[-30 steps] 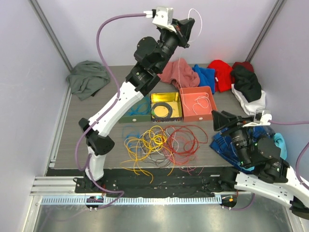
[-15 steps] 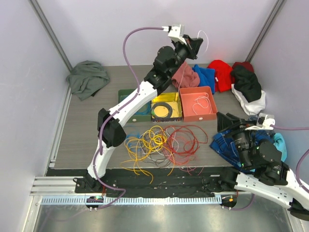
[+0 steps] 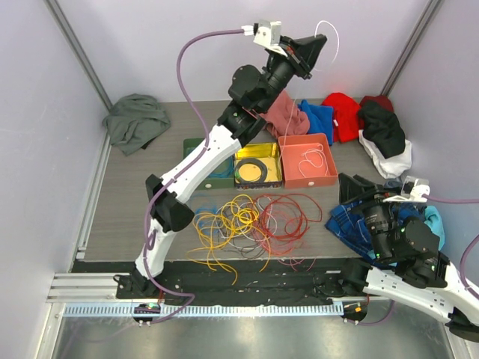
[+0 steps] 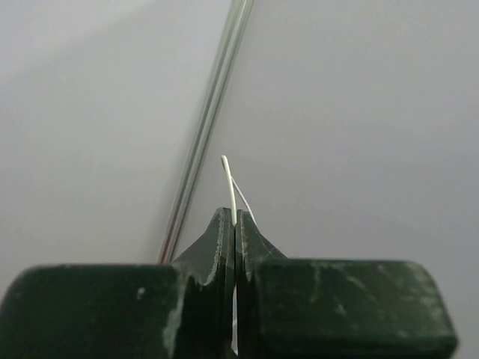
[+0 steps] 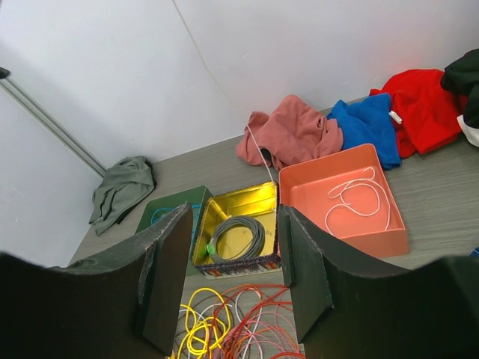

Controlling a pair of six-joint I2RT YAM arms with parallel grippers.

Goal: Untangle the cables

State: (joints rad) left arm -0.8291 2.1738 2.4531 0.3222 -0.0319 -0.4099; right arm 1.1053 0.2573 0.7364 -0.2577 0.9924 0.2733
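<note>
Left jaws pinch the white cable high above the counter. Best to raise it slowly so its tail clears the tangled cables, then lower it into the orange tray. Right jaws stand spread.

The grey wood-grain worktop carries a loose tangle of yellow, orange, red and white cables near its front edge. Behind them three shallow trays sit in a row: a green tray, a yellow tray and an orange tray. A grey-green cloth lies crumpled at the far left. A pink garment, blue garment, red garment and black garment lie in a row along the back, from near the centre to the right.
</note>
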